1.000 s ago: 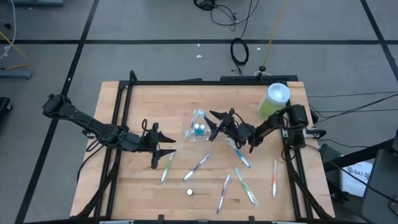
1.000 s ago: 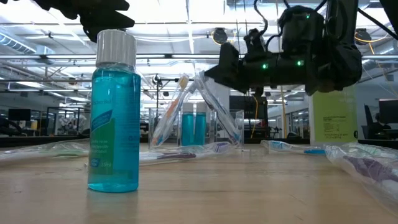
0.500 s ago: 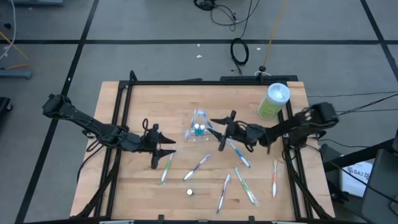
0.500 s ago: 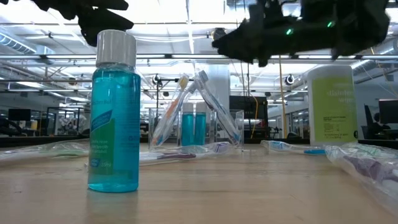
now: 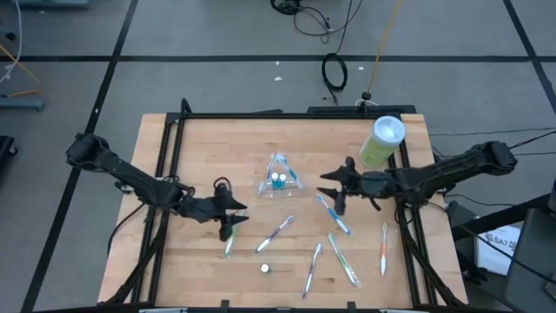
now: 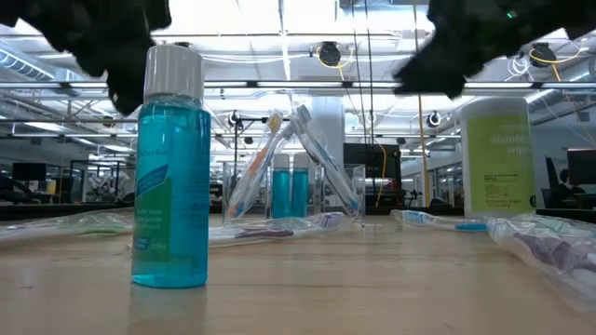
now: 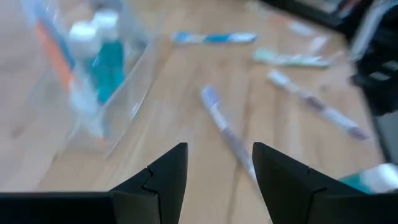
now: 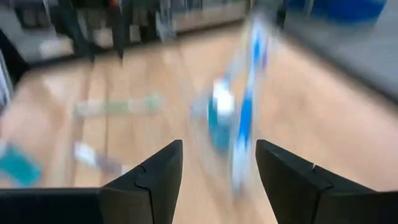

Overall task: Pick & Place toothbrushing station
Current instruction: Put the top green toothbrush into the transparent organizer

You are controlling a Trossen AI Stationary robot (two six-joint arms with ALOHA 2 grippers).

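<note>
The small clear cup (image 5: 278,179) stands at the table's middle, with a few toothbrushes (image 6: 317,158) leaning in it and two white-capped teal pieces (image 6: 291,186) upright inside. Several wrapped toothbrushes lie flat on the table, among them one (image 5: 276,233) near the middle and one (image 5: 334,214) to its right. My left gripper (image 5: 229,217) is open and empty, left of and nearer than the cup, over a green toothbrush (image 5: 229,242). My right gripper (image 5: 335,189) is open and empty, right of the cup. The cup also shows in the left wrist view (image 7: 93,74) and, blurred, in the right wrist view (image 8: 233,124).
A tall light-green canister with a white lid (image 5: 382,142) stands at the far right. A blue mouthwash bottle with a white cap (image 6: 170,167) stands near the front edge (image 5: 266,269). More toothbrushes (image 5: 343,259) (image 5: 383,248) lie at the near right. A black frame (image 5: 165,156) borders the table.
My right gripper has drawn back from the cup toward the table's right edge and risen; its arm has stretched out. My left gripper has shifted a little toward the right and near edges, lower over the green toothbrush. The cup and toothbrushes have stayed in place.
</note>
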